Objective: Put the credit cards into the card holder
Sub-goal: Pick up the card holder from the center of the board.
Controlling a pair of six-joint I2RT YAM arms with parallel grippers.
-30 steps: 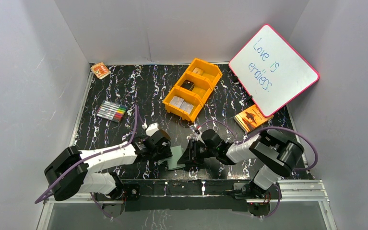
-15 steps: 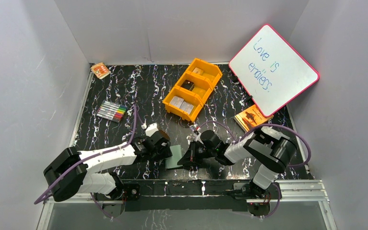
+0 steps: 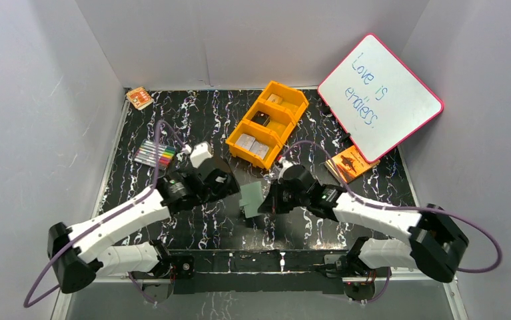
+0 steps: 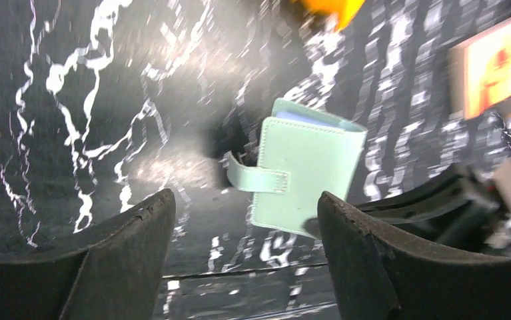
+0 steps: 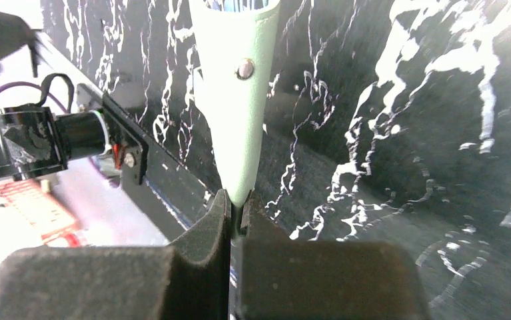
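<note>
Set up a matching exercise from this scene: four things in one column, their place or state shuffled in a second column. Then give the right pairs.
Things:
1. left gripper
2. right gripper
3. credit cards
4. markers

Place or state:
A. lying in the orange tray
B. fingers shut on the card holder
C. on the table, left of the tray in the top view
D. fingers open, holding nothing

Pairs: 1-D, 2-B, 3-A, 4-C
</note>
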